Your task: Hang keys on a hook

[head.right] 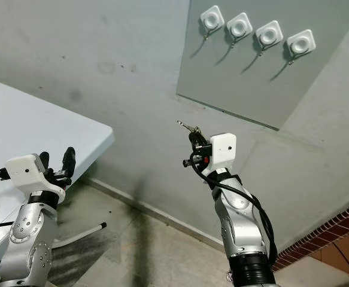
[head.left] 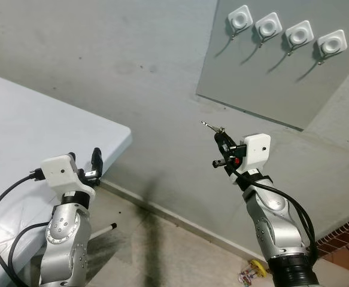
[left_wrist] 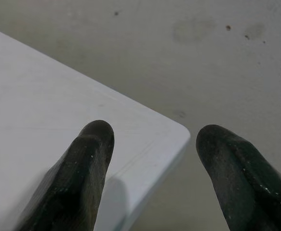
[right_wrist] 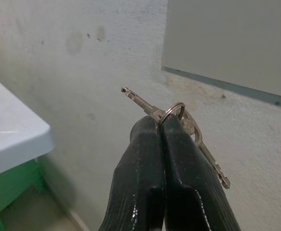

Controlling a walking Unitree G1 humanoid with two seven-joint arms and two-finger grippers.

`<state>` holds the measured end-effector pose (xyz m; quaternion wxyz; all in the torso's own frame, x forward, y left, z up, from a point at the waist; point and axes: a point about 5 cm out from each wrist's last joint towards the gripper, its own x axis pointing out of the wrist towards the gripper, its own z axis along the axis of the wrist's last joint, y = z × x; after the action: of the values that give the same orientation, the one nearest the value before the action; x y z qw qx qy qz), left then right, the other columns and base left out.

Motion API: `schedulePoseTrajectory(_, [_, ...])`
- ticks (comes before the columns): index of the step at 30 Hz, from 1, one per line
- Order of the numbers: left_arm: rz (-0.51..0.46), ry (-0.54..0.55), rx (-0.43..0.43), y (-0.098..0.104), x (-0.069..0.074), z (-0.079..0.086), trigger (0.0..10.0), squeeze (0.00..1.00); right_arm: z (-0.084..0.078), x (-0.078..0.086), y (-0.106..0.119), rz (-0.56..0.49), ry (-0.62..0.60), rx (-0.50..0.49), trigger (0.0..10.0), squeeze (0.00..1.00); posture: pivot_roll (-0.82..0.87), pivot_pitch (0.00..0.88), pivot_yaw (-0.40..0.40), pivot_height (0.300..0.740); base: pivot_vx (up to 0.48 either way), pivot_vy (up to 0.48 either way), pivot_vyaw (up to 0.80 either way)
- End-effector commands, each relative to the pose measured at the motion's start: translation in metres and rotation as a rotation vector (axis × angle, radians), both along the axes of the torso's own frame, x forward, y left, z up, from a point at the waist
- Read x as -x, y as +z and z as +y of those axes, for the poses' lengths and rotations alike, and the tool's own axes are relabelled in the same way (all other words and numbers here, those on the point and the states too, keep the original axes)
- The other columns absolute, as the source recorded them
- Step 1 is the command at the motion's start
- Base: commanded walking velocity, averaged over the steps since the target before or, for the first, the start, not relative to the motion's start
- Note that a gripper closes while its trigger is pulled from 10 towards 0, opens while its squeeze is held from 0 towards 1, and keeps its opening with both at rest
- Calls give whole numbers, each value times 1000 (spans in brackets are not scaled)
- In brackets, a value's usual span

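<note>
Carry step, hanging not yet done. Right gripper (head.left: 221, 139) clamped on keys (right_wrist: 179, 118), raised below panel (head.left: 264, 89), well short of hooks (head.left: 286, 33). Left gripper (left_wrist: 152, 159) spread, empty, near table corner (head.left: 117, 134). Next: lift, thread ring (right_wrist: 172, 111) over hook tip.

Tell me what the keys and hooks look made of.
Keys: bare silvery metal, going by the glints on ring and blades; pinched in the right gripper. Hooks: white square bases, probably glossy plastic, with thin dark prongs, perhaps metal, too small to tell.
</note>
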<state>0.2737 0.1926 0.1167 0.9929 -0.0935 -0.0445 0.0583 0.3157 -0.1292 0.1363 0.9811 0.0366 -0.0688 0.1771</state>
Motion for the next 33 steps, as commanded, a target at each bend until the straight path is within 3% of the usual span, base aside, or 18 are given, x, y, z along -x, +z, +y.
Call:
schedulePoseTrajectory(1, [-11, -19, -13, 4, -2, -2, 10000, 0, -2, 0, 3, -15, -14, -7, 10000, 0, -25, 44, -46, 740, 0, 0, -700])
schedulePoseTrajectory(10, [-37, -66, -47, 8, -2, -5, 10000, 0, -1, 0, 3, -18, -12, -7, 10000, 0, -23, 30, -48, 740, 0, 0, -698])
schedulePoseTrajectory(15, [-57, -79, -19, 10, -1, -6, 10000, 0, -1, -1, 4, -20, -8, -6, 10000, 0, -21, 26, -49, 740, 0, -439, -701])
schedulePoseTrajectory(23, [-39, -79, -46, 9, -2, -7, 10000, 0, -1, -1, 3, -16, -5, -5, 10000, 0, -17, 20, -51, 740, 0, -453, -700])
schedulePoseTrajectory(33, [-11, -41, -12, 5, -3, -6, 10000, 0, 0, 1, 3, -23, 3, -4, 10000, 0, -13, 17, -59, 740, 0, 0, -556])
